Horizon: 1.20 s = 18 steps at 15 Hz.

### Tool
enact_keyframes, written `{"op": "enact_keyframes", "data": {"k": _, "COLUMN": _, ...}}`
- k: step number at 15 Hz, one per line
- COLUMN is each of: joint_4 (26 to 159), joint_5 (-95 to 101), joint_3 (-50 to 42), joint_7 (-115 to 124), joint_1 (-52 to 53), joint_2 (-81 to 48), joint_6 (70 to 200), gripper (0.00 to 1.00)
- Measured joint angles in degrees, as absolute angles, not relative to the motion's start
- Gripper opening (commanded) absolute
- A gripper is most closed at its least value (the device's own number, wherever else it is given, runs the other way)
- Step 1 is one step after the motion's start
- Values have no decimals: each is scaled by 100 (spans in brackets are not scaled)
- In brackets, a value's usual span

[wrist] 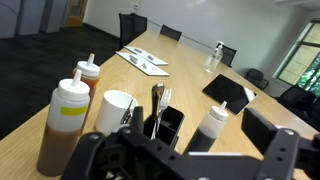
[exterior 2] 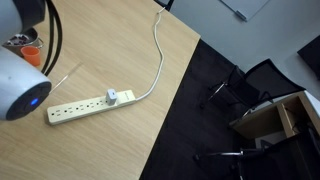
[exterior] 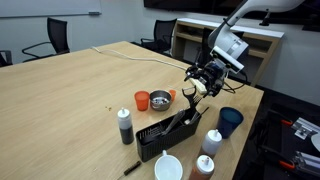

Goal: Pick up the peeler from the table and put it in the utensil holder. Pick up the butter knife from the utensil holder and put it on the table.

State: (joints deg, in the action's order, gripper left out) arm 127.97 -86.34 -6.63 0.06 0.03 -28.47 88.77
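Claw (exterior: pixel 200 80) hung above utensil holder (exterior: pixel 168 132), jaws apart, nothing between them in wrist view. Slim dark thing on worktop (exterior: pixel 80 90) by white cup (exterior: pixel 168 167) was not the peeler, which stood in the holder. Best approach was a vertical descent, jaws across the handle, clear of the cup.

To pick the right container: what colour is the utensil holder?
The utensil holder is black, seen best in an exterior view.

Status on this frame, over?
Gripper open, nothing held, hovering near holder. Utensils in holder; peeler among them. Bottles, cups close around.
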Motion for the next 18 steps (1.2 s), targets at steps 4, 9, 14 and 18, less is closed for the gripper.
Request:
{"op": "enact_keyframes", "data": {"k": 4, "joint_4": 12798, "joint_5": -8109, "joint_3": -641, "joint_7": 175, "joint_1": 190, "joint_2": -2183, "joint_6": 9408, "gripper": 100}}
{"op": "enact_keyframes", "data": {"k": 9, "joint_4": 12804, "joint_5": -7910, "joint_3": -494, "joint_7": 189, "joint_1": 287, "joint_2": -1959, "joint_6": 9791, "gripper": 100}}
{"op": "enact_keyframes", "data": {"k": 14, "joint_4": 12884, "joint_5": -7989, "joint_3": -268, "joint_7": 188, "joint_1": 456, "joint_2": -1964, "joint_6": 10575, "gripper": 100}}
{"op": "enact_keyframes", "data": {"k": 18, "joint_4": 12979, "joint_5": -8072, "joint_3": -159, "joint_7": 188, "joint_1": 539, "joint_2": -1898, "joint_6": 11116, "gripper": 100}}
